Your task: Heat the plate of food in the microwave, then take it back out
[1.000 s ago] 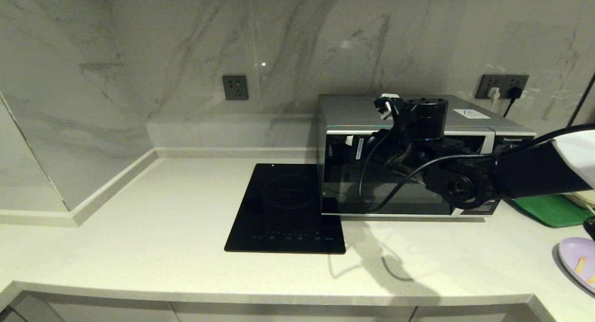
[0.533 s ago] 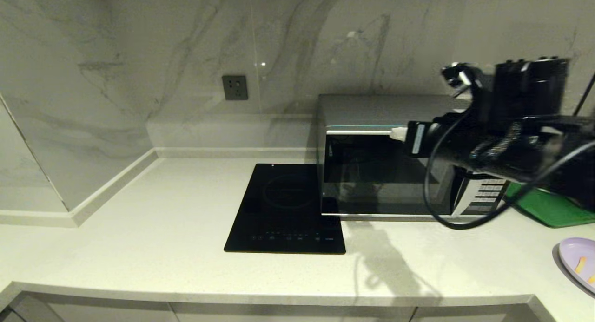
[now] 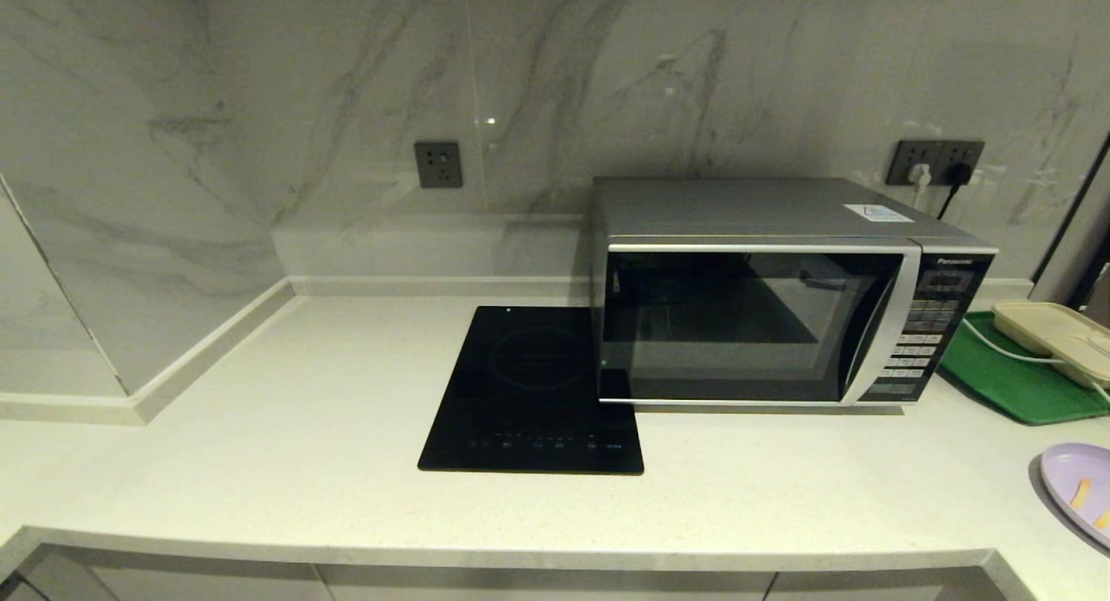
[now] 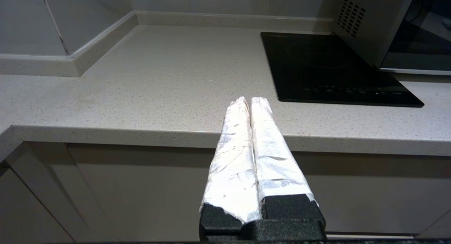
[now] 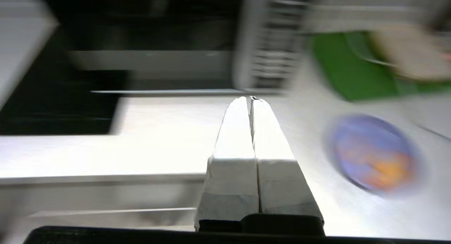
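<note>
The silver microwave (image 3: 763, 297) stands at the back right of the counter with its dark glass door closed. The lavender plate of food (image 3: 1081, 495) lies at the counter's front right edge, with orange fry sticks on it. Neither arm shows in the head view. My right gripper (image 5: 249, 99) is shut and empty, out in front of the counter edge, with the plate of food (image 5: 373, 153) off to one side and the microwave (image 5: 176, 43) beyond. My left gripper (image 4: 247, 100) is shut and empty, low before the counter's front edge, left of the hob.
A flat black hob (image 3: 538, 393) lies left of the microwave. A green tray (image 3: 1010, 384) with a beige lidded container (image 3: 1054, 336) sits to the microwave's right. Wall sockets (image 3: 941, 160) are behind, with a plug in one.
My right arm, which was in front of the microwave door a second ago, has swung right and up out of the head view. The door is closed now.
</note>
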